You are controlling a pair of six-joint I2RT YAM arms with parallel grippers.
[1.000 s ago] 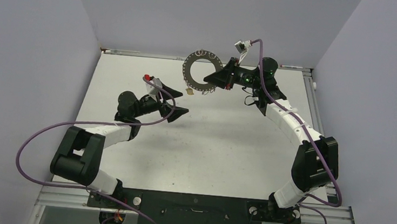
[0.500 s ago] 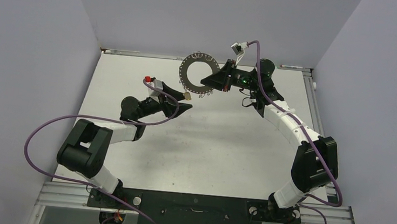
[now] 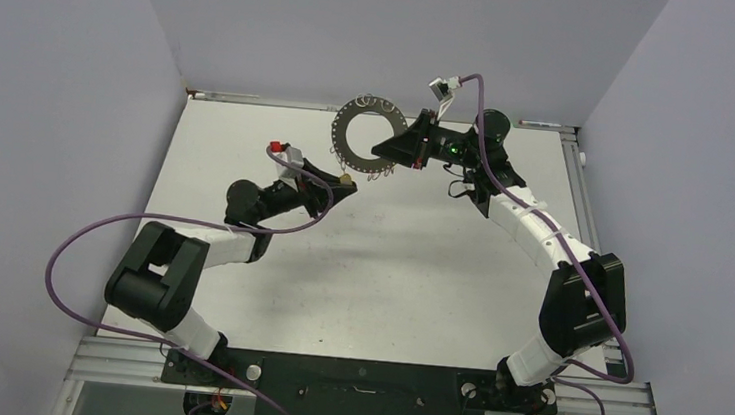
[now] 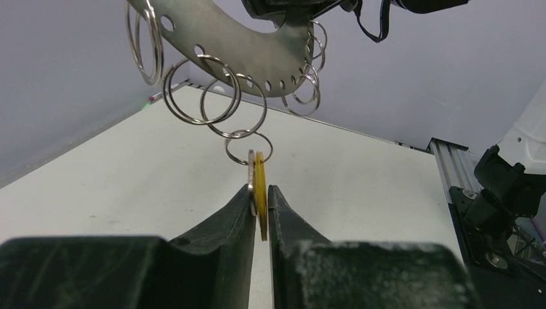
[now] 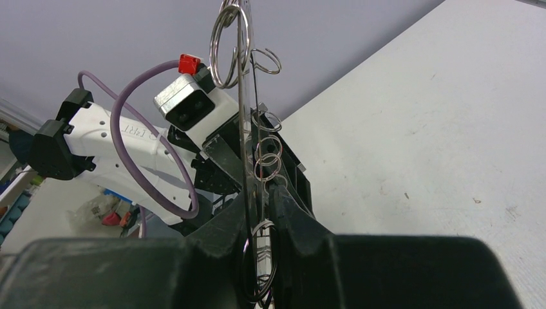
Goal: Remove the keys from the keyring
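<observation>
Now held high above table [image 3: 419,262] by right gripper [image 5: 261,193], clamped tight on edge of keyring [image 4: 238,48], for letting wire loops [image 4: 249,147] hang free. Pinched from below by left gripper [image 4: 261,190], closed on yellow key [image 4: 260,170] at lowest loop, likely ready for pulling or twisting off.

White counter inside a plain enclosure.
The matte white counter [image 3: 388,270] is boxed by 3 pale grey-lilac walls [image 3: 379,28]; an aluminium rail [image 3: 584,186] runs along its right edge, and faint specks mark the surface.
</observation>
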